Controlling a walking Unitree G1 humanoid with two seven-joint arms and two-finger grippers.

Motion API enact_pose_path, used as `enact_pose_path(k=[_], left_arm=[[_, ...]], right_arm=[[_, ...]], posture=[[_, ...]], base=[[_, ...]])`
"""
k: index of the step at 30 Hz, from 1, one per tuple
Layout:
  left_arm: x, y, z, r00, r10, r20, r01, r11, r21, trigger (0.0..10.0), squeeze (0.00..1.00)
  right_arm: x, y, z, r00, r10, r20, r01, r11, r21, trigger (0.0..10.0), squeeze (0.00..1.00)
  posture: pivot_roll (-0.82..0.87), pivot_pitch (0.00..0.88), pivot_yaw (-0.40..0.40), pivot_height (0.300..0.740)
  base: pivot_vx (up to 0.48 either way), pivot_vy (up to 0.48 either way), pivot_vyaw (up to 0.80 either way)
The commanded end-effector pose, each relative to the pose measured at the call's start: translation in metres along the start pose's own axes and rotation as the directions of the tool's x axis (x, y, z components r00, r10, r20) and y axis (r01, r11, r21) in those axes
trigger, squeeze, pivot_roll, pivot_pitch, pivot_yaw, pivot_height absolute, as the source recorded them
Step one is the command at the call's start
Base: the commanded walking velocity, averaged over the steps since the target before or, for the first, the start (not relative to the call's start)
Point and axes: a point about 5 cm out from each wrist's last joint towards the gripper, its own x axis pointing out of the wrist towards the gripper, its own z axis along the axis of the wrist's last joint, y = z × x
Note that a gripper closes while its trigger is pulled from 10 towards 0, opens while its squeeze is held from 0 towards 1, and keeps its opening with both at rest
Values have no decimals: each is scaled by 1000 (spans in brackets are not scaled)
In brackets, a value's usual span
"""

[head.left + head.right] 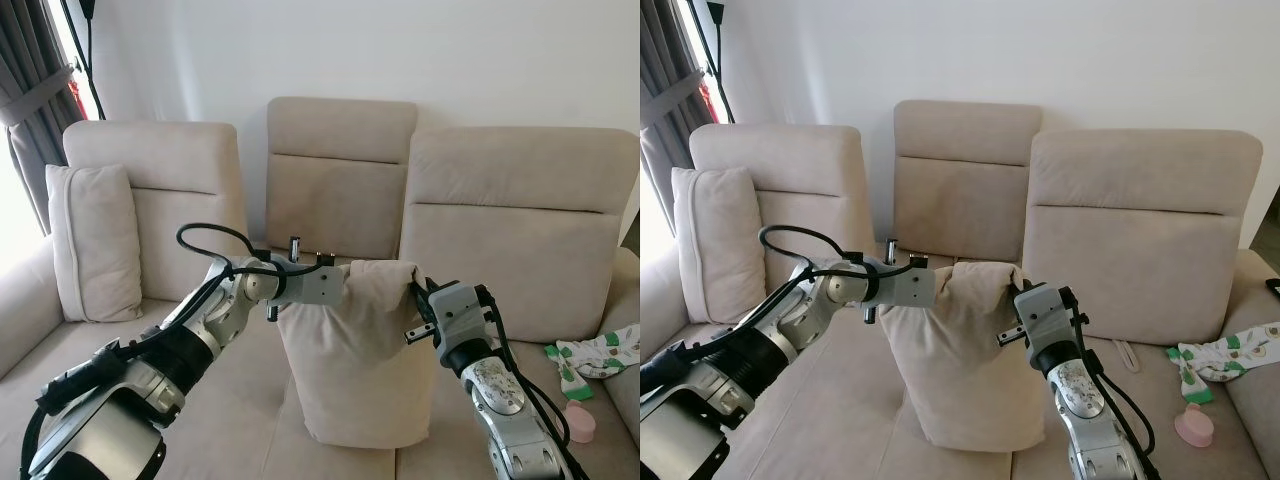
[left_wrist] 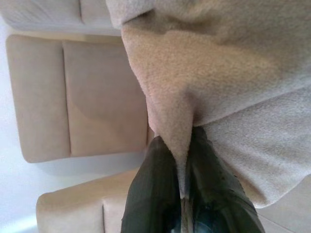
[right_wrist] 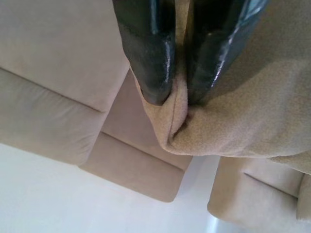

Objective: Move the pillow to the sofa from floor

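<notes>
1. Beige fabric pillow [image 1: 355, 350] hangs upright between my two tools, its lower edge at or just above the middle seat of the sofa [image 1: 515, 200]; I cannot tell whether it touches.
2. Left tool [image 2: 181, 170] is pressed together on a fold of one upper corner.
3. Right tool [image 3: 179, 73] pinches the seam of the other upper corner.
4. Handling judgement: light, soft and floppy; the cover sags between grips. Hold at the corner seams, where the cloth bunches and slips least.
5. A second pillow [image 1: 95, 245] stands at the sofa's left end.
</notes>
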Motion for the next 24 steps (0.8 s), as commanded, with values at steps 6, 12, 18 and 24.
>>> enact_pose_path(k=[6,12,18,24], left_arm=[[10,-7,32,994,13,111,-18,999,38,10000,0],[11,12,57,966,161,204,-159,987,-27,10000,0],[7,27,63,936,259,238,-248,966,-77,10000,843],[5,31,64,921,301,248,-283,953,-109,10000,1000]], right_arm=[[-3,13,-12,995,71,-76,-68,997,37,10000,0],[-8,0,-25,990,-17,-140,16,1000,-9,10000,0],[-8,-9,-28,983,-77,-166,71,997,-43,10000,0],[-8,-11,-30,981,-87,-176,83,996,-34,10000,4]], posture=[[-103,0,47,740],[-112,0,54,740],[-116,0,61,740],[-113,0,64,740]], base=[[0,0,0],[0,0,0],[0,0,0],[0,0,0]])
